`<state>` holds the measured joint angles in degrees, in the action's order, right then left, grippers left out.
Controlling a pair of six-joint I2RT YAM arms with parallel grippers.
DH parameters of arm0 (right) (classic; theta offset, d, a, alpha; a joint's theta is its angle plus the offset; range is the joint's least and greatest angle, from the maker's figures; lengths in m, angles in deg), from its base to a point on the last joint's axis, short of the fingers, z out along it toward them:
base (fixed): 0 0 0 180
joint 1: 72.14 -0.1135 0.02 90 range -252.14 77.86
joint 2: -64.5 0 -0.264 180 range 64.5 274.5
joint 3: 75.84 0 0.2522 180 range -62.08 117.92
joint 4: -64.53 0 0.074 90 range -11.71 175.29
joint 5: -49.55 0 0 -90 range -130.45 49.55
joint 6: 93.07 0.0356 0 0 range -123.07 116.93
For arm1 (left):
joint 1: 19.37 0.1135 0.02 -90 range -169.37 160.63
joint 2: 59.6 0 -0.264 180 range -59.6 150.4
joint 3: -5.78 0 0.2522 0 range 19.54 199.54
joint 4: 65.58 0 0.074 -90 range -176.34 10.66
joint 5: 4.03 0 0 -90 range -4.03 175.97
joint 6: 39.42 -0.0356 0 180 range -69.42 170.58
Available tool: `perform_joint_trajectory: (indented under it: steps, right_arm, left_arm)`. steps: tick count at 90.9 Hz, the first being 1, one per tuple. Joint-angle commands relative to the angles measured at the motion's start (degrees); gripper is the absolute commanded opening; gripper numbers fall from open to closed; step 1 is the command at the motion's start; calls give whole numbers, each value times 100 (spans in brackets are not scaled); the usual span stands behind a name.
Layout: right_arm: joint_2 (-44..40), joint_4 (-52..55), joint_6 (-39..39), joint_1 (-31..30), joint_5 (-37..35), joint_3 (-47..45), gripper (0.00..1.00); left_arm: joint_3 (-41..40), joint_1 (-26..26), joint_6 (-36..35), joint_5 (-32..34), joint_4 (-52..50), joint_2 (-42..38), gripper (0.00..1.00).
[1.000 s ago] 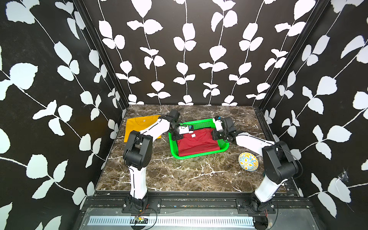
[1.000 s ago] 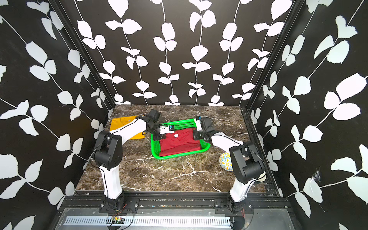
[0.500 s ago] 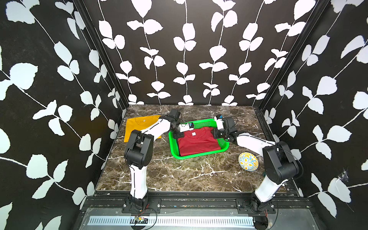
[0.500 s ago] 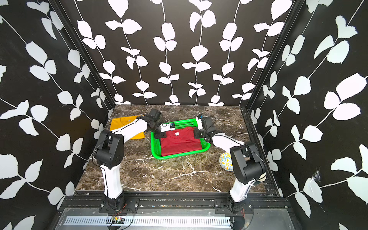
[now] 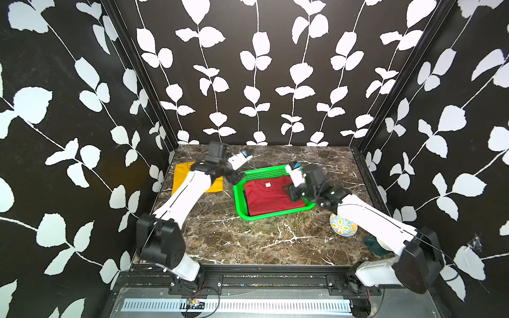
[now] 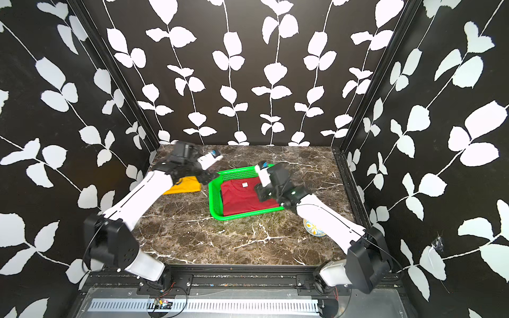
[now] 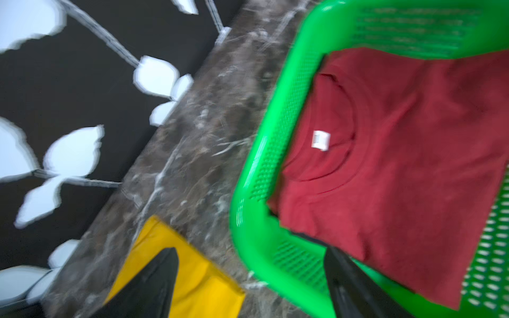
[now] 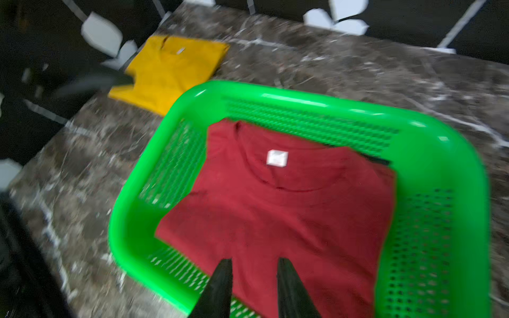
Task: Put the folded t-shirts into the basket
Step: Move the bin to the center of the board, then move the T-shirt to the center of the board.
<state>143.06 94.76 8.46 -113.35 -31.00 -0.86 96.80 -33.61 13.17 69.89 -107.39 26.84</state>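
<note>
by basket (image 7: 245,217), left gripper (image 7: 249,249) wide, empty

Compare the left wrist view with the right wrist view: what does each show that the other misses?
Left wrist only: the left gripper up close, jaws wide, one finger over the yellow shirt, one over the basket rim.
Right wrist only: the right gripper, jaws slightly parted above the red shirt; the yellow shirt's neck.
Both: the red shirt with its white tag in the green basket, a black edge under it, the yellow shirt outside on the table.
</note>
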Motion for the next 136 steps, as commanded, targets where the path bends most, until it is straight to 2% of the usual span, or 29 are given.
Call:
perform_joint_trajectory:
  steps: [1, 11, 17, 28, 37, 42, 61, 74, 88, 101, 112, 116, 130, 136]
  right_arm:
    - [-251, 539, -814, -781, 81, -221, 33]
    - [-244, 440, -1826, -1459, -199, -401, 36]
    - [14, 420, -2260, -1619, -253, -360, 36]
    - [763, 839, -2482, -1660, -166, 223, 35]
    - [1158, 711, -2473, -1647, -889, 364, 34]
    - [1252, 561, -2389, -1508, -1172, 386, 34]
    - [1419, -276, -1686, -598, -1245, 310, 33]
    - [1471, -750, -1545, -328, -1170, 297, 33]
    - [1359, -811, -1330, -363, -746, 354, 33]
    - [948, -690, -1432, -821, -673, 417, 34]
    - [839, -510, -1686, -1323, -712, 579, 34]
    - [812, -516, -1702, -1466, -738, 585, 34]
    - [819, -738, -1637, -1832, -730, 332, 34]
    - [898, -838, -1602, -1995, -746, 244, 34]
  left_arm:
    - [-421, 647, 440, -99, 133, -160, 94]
    - [-552, 1316, 426, -127, 282, 29, 96]
    - [-530, 1633, 302, -69, 378, 418, 94]
    - [-277, 2009, -37, 215, 410, 1313, 87]
    - [-80, 2176, -197, 392, 621, 1882, 87]
    - [49, 2203, -284, 534, 709, 2111, 87]
    - [439, 2208, -808, 843, 899, 2827, 87]
    - [468, 2200, -1040, 642, 682, 3154, 85]
    - [226, 2199, -1250, 483, 312, 3123, 83]
    - [-509, 2202, -1625, 340, 295, 2708, 82]
    - [-1193, 2206, -1793, 115, -164, 2101, 82]
    - [-1504, 2203, -1886, 68, -282, 1863, 85]
    - [-2845, 2211, -2339, 206, -429, 576, 84]
    - [-3191, 2200, -2473, 40, -828, 20, 83]
